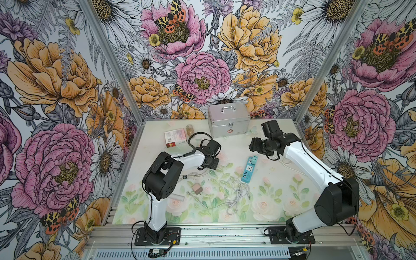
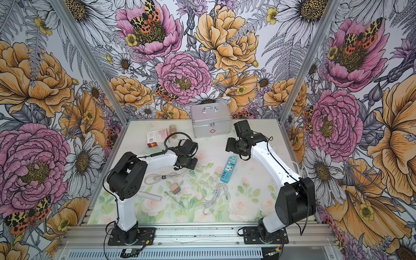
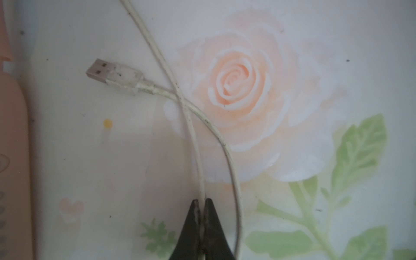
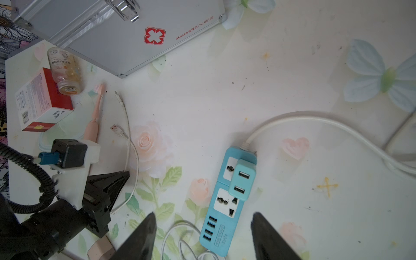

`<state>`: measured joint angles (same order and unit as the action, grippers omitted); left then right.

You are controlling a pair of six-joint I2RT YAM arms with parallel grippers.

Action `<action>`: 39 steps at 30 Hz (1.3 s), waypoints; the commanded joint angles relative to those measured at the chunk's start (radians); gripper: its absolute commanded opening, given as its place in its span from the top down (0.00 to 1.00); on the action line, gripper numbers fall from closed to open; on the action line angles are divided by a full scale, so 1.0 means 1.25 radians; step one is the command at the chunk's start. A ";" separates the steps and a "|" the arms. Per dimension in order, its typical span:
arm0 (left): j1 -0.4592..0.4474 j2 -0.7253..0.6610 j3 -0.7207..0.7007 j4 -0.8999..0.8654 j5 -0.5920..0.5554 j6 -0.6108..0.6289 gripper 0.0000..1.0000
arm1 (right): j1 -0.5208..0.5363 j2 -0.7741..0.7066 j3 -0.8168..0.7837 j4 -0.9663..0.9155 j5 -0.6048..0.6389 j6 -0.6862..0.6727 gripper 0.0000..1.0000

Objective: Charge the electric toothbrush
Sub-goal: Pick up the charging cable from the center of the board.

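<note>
1. One strand of the white USB cable [image 3: 195,144] is clenched in the left gripper [image 3: 201,200]; its USB-A plug [image 3: 112,75] lies loose on the table [image 3: 337,45] nearby
2. The pink electric toothbrush [image 4: 95,112] lies flat just beside that plug
3. The right gripper [image 4: 203,215] hangs released above the blue power strip [image 4: 216,238], holding nothing
4. Step in hand, I judge: taking up the cable; next, its small connector [image 4: 116,93] must meet the toothbrush, the USB-A plug a strip port

One toothbrush [image 4: 90,132], one power strip [image 1: 249,169], one metal case [image 1: 228,121], one carton [image 1: 176,136], one bottle [image 1: 190,130], two adapters [image 1: 197,188].
</note>
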<state>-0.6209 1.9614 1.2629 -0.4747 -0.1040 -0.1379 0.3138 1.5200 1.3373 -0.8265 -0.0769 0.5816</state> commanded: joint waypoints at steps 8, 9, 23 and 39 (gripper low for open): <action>0.045 -0.146 -0.038 -0.003 0.070 0.067 1.00 | 0.016 -0.001 -0.017 0.065 -0.040 -0.021 0.32; 0.054 -0.169 -0.047 -0.003 0.086 0.077 1.00 | 0.018 0.000 -0.015 0.071 -0.044 -0.018 0.32; 0.086 -0.375 -0.060 -0.059 0.310 0.295 1.00 | 0.044 0.003 -0.037 0.248 -0.195 -0.035 0.33; 0.052 -0.356 0.079 -0.086 0.267 0.229 1.00 | 0.142 0.179 -0.045 0.392 -0.237 0.298 0.34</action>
<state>-0.5446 1.5192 1.3449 -0.5797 0.2619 0.1925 0.4629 1.6806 1.2427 -0.3691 -0.3462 0.7555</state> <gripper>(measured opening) 0.055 0.660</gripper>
